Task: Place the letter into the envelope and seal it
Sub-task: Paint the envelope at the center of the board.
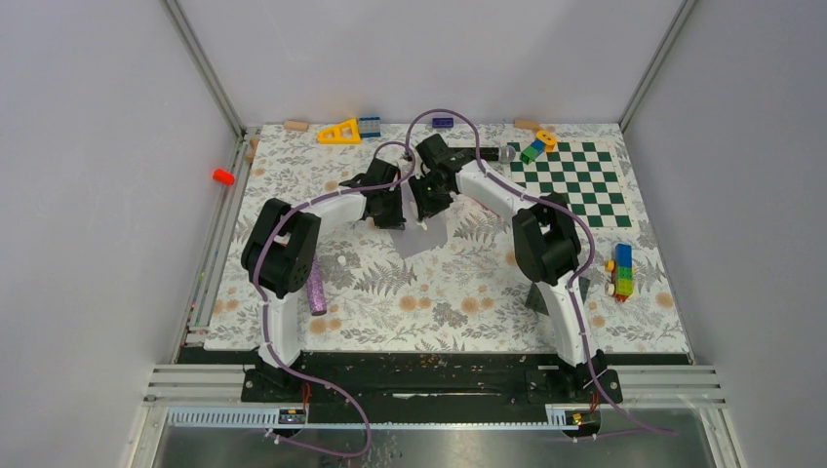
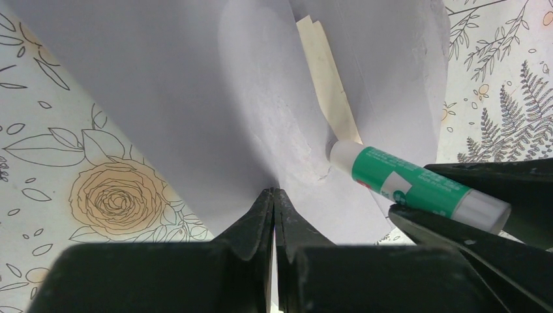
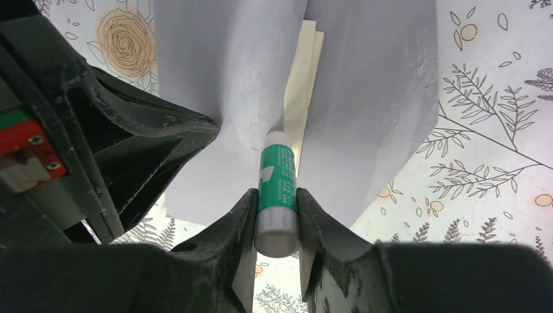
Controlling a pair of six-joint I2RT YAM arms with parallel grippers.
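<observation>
While the left claw [image 2: 272,194] is pressed fully together, its two tips meet on a raised fold of the envelope [image 2: 163,98]. The grey paper creases toward those tips, so the claw looks clamped on that fold. From there the envelope spreads away ahead of the claw, lying on the flower-printed bench [image 2: 98,195].

Just to the right of the left claw, the right claw [image 3: 277,195] is clamped on a green-and-white glue stick [image 3: 277,176]. Its fingers grip the tube near its rear end, one on each side, and most of the tube juts out ahead of the tips. The white nose of the stick points into the envelope's opening and appears to touch the grey paper there.

Straight ahead of the right claw's tips, the letter [image 3: 303,85] shows only as a narrow pale tan strip between two grey panels of the envelope. The rest of it is hidden inside. The stick's nose sits just beside that strip's left edge.

From above, both claws hang close together over the envelope near the middle of the bench. A green-and-white checkerboard [image 1: 571,185] lies well off to the right of the right claw. A pink cylinder [image 1: 316,291] lies well behind the left claw, beside that arm's base.
</observation>
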